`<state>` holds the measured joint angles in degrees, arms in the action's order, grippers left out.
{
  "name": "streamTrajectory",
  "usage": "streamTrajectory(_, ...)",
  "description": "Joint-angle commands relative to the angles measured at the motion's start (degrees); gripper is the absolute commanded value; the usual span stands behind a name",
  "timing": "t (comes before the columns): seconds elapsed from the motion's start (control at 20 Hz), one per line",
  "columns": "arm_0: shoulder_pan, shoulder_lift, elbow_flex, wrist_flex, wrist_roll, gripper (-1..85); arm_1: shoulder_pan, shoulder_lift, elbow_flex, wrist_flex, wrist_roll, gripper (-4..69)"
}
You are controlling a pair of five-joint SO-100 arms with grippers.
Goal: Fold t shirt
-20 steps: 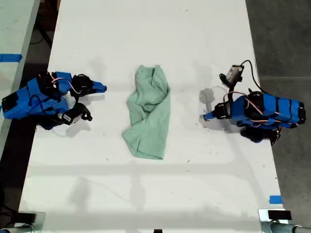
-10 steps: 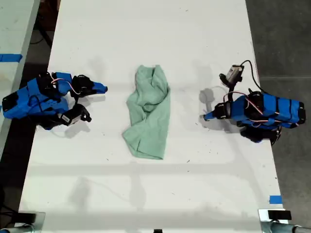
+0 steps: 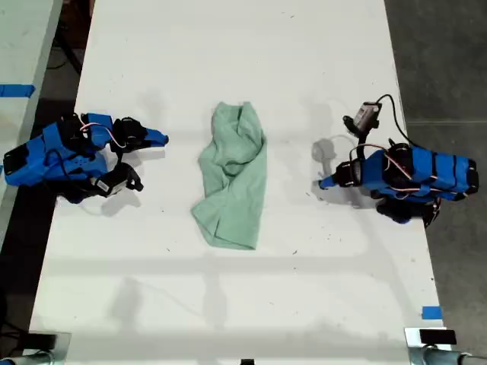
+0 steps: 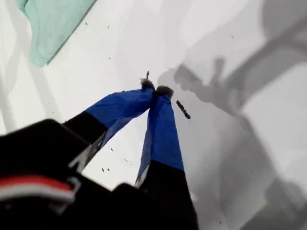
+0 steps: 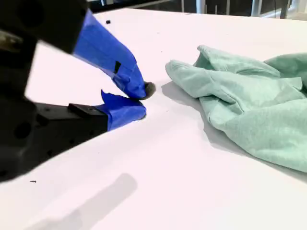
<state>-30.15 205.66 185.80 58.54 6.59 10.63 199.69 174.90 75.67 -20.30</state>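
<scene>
The t shirt (image 3: pixel 232 176) is pale mint green and lies crumpled in a long bunch at the middle of the white table (image 3: pixel 228 46). At the exterior view's right, my first gripper (image 3: pixel 323 182) rests low on the table, shut on nothing, its tips pointing toward the shirt and a short gap away. In the first wrist view the first gripper (image 4: pixel 154 90) shows closed blue fingers, with a corner of the t shirt (image 4: pixel 53 24) beyond. At the exterior view's left, my second gripper (image 3: pixel 163 138) is shut and empty. The second wrist view has the second gripper (image 5: pixel 143 99) just short of the t shirt (image 5: pixel 249 110).
Both blue arms lie low near the table's side edges in the exterior view. A blue tape mark (image 3: pixel 431 312) sits near the exterior view's lower right corner. Another table with blue tape (image 3: pixel 15 90) stands beyond the exterior view's left edge. A small dark speck (image 4: pixel 183 109) lies by the first gripper.
</scene>
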Motion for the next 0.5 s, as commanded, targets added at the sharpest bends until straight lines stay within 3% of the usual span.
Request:
streamTrajectory(0.0, 0.62, 0.44, 1.85, -0.26, -0.79, 2.3, -0.44, 0.44, 3.52, -0.18, -0.26, 1.1)
streamTrajectory(0.45, 0.79, 0.44, 1.85, -0.26, -0.62, 2.5, -0.62, 0.44, 3.52, -0.18, -0.09, 1.1)
